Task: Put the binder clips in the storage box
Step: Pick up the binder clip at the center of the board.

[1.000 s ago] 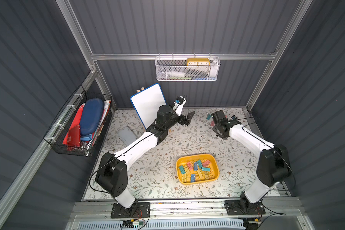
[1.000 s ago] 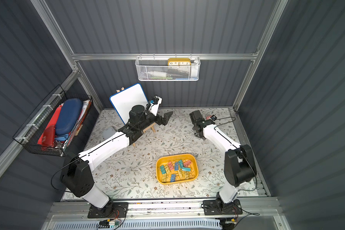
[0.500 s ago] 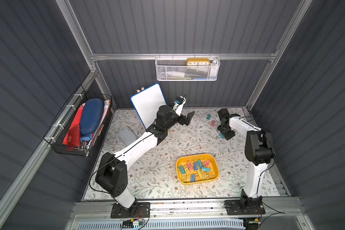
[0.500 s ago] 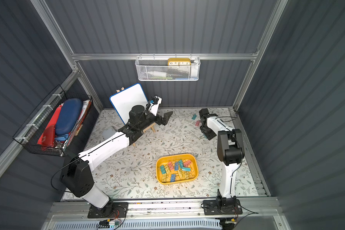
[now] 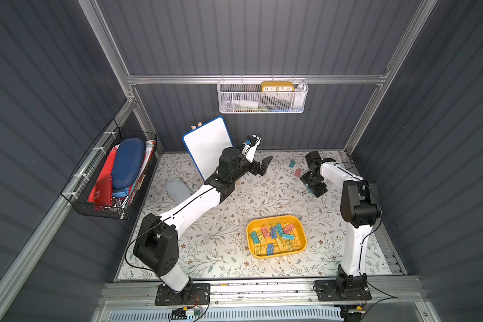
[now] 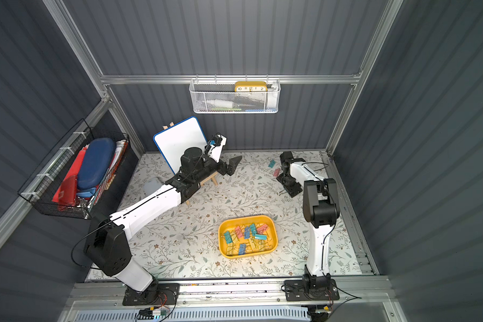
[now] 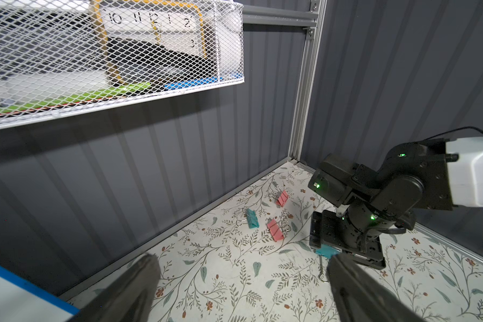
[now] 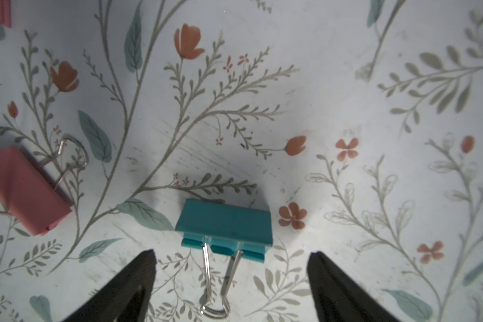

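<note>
At far right, I hold the right gripper (image 8: pixel 232 255), fingers apart, just behind a teal metal binder clip (image 8: pixel 225 223) lying crosswise to them; left gripper (image 7: pixel 240 259), also spread, hangs farther off.

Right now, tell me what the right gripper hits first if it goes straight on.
The right gripper would most likely meet the teal binder clip first, its wire handles lying between the open jaws on the floral mat; depth is unclear.

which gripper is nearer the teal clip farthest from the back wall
Right. The right gripper is directly over the teal clip; the left gripper sits well away, near the whiteboard.
</note>
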Robot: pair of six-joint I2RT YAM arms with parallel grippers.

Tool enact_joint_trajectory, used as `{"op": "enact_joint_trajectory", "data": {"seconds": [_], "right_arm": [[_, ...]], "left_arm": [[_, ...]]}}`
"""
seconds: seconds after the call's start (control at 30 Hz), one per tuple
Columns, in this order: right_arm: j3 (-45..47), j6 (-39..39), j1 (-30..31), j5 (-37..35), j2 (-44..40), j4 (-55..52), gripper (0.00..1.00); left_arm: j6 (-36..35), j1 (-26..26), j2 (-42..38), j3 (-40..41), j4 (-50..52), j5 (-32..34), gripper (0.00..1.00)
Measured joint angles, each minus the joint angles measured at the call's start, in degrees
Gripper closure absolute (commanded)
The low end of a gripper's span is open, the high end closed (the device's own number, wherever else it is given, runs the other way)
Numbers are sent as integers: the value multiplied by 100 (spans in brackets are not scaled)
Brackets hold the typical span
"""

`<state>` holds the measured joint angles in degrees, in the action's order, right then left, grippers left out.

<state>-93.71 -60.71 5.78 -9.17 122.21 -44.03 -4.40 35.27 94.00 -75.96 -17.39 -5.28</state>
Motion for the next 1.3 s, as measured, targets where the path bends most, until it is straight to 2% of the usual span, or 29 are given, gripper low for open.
{"op": "enact_joint_trajectory", "data": {"seconds": [0.23, 0.37, 0.53, 0.7, 1.0, 1.13, 1.3], "right_arm": [[278, -120, 0, 146, 17, 107, 29], [310, -133, 0, 144, 17, 90, 46], [389, -50, 0, 149, -22, 114, 55], [638, 105, 7, 199, -184, 223, 71], [1351, 376, 280, 280, -645, 407, 77], [1639, 470, 518, 284, -841, 428, 83], [1923, 520, 953, 302, -1067, 490, 82]], "left_arm": [[0, 0, -9, 0, 2, 0, 1], [0, 0, -37, 0, 0, 2, 1], [0, 0, -66, 0, 0, 20, 1], [0, 0, -83, 0, -2, 42, 1], [2, 0, -83, 0, -2, 44, 1], [2, 0, -83, 0, -2, 44, 1], [2, 0, -83, 0, -4, 44, 1]]}}
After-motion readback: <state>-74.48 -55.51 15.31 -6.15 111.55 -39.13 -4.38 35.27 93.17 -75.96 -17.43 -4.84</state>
